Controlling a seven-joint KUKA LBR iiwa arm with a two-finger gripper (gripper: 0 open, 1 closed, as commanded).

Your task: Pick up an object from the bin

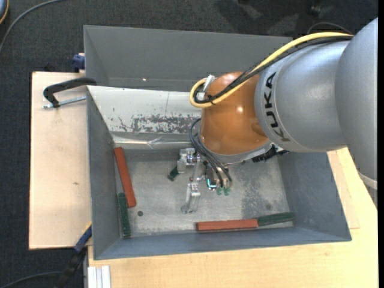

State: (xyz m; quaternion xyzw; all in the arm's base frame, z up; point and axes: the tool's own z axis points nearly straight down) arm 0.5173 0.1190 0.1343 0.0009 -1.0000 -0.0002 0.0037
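Grey metal walls of the bin [99, 179] slope down to a speckled floor, and most of that floor is bare. 4 flat strips lie pushed to the edges. A red strip [123, 174] and a green strip [124, 216] lie end to end along the left wall. A second red strip [227, 225] and a second green strip [276, 219] lie end to end along the near wall.

The arm [324, 95] comes in from the right, its orange cover [231, 119] hanging over the middle. The gripper [207, 185] sits low beneath the cover, close to the floor. Just to its left lie a small dark green piece [173, 174] and a silvery metal piece [192, 200]. Whether the silvery one is loose or belongs to the tool, I cannot say.

Whether the gripper is released or clenched I cannot tell either, and I see nothing plainly held. To my eye the pick is no further than the reach down. Nothing looks lifted, so the grasp and the raise out of the bin are both left to do.
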